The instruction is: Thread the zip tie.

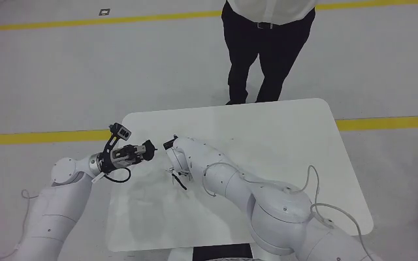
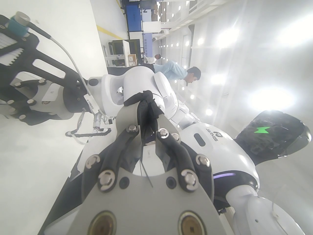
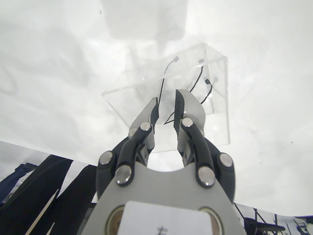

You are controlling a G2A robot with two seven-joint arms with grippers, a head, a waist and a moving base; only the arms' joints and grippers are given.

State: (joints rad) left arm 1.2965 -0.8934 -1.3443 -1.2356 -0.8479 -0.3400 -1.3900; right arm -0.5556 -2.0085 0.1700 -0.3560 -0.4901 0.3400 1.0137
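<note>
Here, my left gripper (image 2: 146,106) hangs level above the white table (image 1: 294,163), wrist turned sideways, its fingers pinched shut on a thin black zip tie (image 2: 146,172) whose strand trails back between them. Just beside it, my right gripper (image 3: 166,108) points steeply down over a clear plastic box (image 3: 221,103) of spare zip ties (image 3: 198,78), fingers spread apart with nothing clamped between them.

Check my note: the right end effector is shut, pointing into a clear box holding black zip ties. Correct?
No: the right end effector is open, not shut, per the right wrist view. It does point into the clear box holding black zip ties.
</note>
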